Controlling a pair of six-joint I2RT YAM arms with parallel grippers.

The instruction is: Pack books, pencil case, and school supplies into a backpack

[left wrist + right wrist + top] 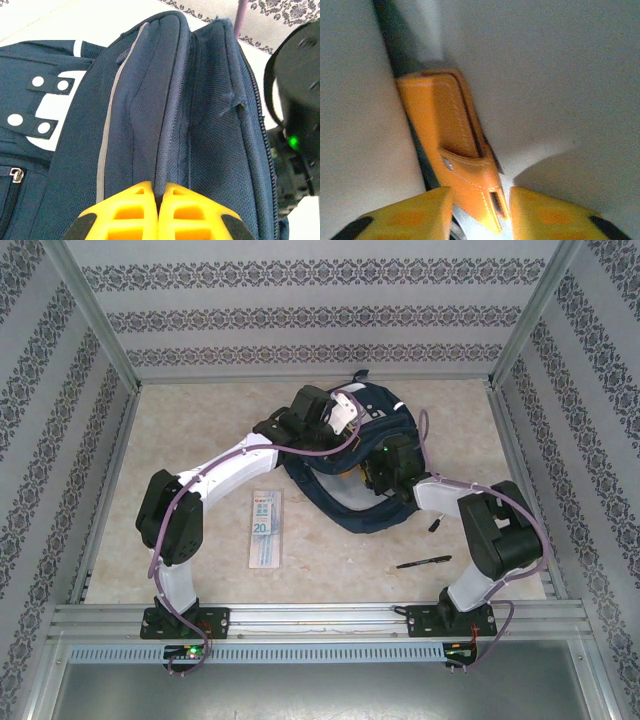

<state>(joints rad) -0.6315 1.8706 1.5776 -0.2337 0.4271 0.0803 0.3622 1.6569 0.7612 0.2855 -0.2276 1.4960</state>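
Pinching a seam of the soft backpack (150,100), the left end effector (159,212) is clenched on limp fabric, while the thin, stiff-looking orange piece (451,122) sits between the fingers of the right end effector (480,210), grip unclear, best pinched across its flat faces.

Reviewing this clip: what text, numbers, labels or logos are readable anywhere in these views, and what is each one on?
"20", in blue: on the pencil case.
Small print at the far end of the pencil case: too small to read.
On the backpack and the orange piece: no lettering visible.
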